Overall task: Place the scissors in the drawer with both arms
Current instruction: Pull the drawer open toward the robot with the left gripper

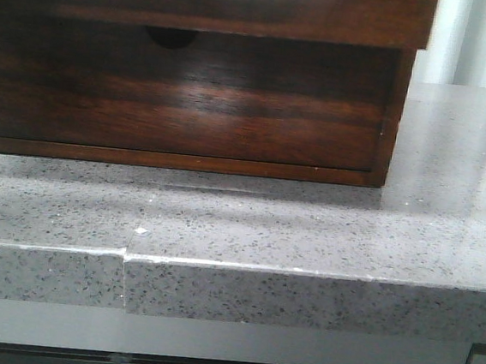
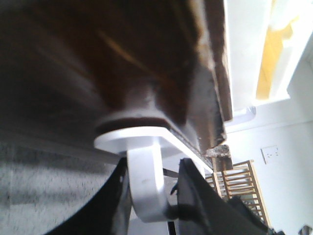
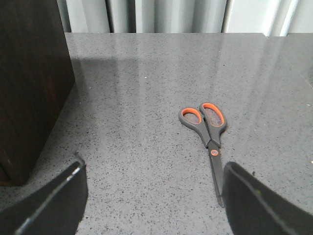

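The drawer (image 1: 242, 10) is the dark reddish-brown front at the top of the front view, with whitish inside showing along its top edge. It juts forward over the front below it. In the left wrist view my left gripper (image 2: 152, 167) is closed around a white loop handle (image 2: 144, 183) fixed to the dark wood of the drawer (image 2: 122, 63). The scissors (image 3: 208, 132), grey with orange-lined handles, lie flat on the counter in the right wrist view. My right gripper (image 3: 154, 169) is open and empty just short of them, and the blade tip lies by its right finger (image 3: 254, 205). Neither gripper shows in the front view.
Under the drawer is a second wooden front with a small half-round notch (image 1: 169, 37). The cabinet stands on a speckled grey stone counter (image 1: 306, 240) with a seam at its front edge. The cabinet's dark side (image 3: 29, 88) stands to the left of the scissors.
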{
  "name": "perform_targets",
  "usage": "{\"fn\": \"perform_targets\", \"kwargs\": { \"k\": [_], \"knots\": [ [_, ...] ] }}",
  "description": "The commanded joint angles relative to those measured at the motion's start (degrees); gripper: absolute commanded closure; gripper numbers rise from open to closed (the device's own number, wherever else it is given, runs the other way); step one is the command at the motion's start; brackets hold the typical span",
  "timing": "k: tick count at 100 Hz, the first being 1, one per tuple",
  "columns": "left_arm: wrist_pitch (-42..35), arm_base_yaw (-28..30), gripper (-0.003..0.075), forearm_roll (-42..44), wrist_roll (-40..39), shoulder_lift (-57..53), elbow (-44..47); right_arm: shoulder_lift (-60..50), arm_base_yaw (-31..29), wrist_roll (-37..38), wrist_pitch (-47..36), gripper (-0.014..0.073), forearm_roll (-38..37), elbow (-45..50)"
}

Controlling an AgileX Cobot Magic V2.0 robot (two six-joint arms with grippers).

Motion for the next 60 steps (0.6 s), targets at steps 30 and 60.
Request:
{"fn": "perform_targets", "kwargs": {
  "k": [30, 60],
  "knots": [
    [4.4, -0.3, 0.0741, 1.6, 5.4, -15.6, 4.3, 0.8, -0.3, -0.5, -3.9, 0.0079, -0.2, -2.0],
    [4.4, -0.3, 0.0662, 3.0, 5.4, -15.6, 4.3, 0.8, -0.3, -0.5, -3.9, 0.0079, -0.2, -2.0]
  ]
}}
